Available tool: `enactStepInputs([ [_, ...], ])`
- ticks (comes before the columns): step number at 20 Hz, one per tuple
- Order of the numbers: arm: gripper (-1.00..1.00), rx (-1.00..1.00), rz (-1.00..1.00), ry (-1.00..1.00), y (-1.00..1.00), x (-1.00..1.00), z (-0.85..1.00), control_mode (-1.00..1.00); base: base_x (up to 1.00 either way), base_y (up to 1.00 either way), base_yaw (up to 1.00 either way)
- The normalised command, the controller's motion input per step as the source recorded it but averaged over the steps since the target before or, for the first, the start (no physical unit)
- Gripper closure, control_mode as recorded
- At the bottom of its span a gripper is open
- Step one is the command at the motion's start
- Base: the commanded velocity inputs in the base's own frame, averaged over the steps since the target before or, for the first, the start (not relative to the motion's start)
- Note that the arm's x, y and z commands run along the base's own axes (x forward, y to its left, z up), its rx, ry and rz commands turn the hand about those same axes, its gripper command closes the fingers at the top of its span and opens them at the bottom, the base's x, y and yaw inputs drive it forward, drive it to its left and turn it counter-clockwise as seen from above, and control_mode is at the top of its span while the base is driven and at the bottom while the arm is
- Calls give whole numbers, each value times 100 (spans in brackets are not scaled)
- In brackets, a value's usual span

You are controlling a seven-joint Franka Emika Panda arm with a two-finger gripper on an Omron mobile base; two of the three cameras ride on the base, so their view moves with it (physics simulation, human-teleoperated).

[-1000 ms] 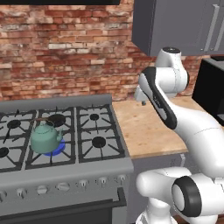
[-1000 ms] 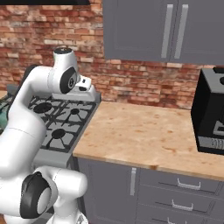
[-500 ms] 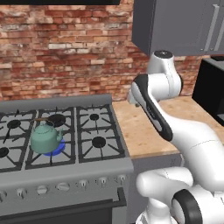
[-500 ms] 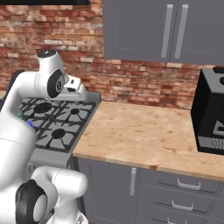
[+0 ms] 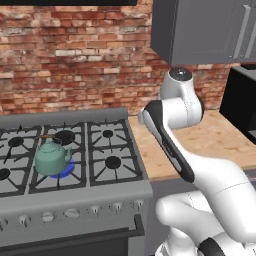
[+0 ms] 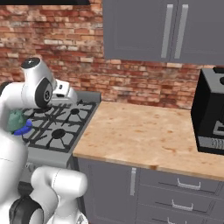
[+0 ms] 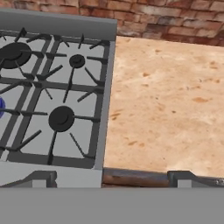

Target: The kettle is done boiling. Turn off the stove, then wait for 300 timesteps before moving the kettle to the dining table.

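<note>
Teal kettle (image 5: 52, 157) sits lower left on the stove (image 5: 70, 150), over a blue flame. Wood counter (image 6: 148, 135) centre frame, black coffee machine at right edge. Gripper (image 7: 111, 177) fingertips well apart, probably wide open, holding nothing, above the stove-counter seam.
</note>
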Motion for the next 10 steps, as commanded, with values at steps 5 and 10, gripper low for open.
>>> enactStepInputs([
  [5, -100, 0, 0, -3, 10, -12, -6, -100, 0, 0, 0],
  [10, -100, 0, 0, -2, 10, -14, -25, -100, 0, 0, 0],
])
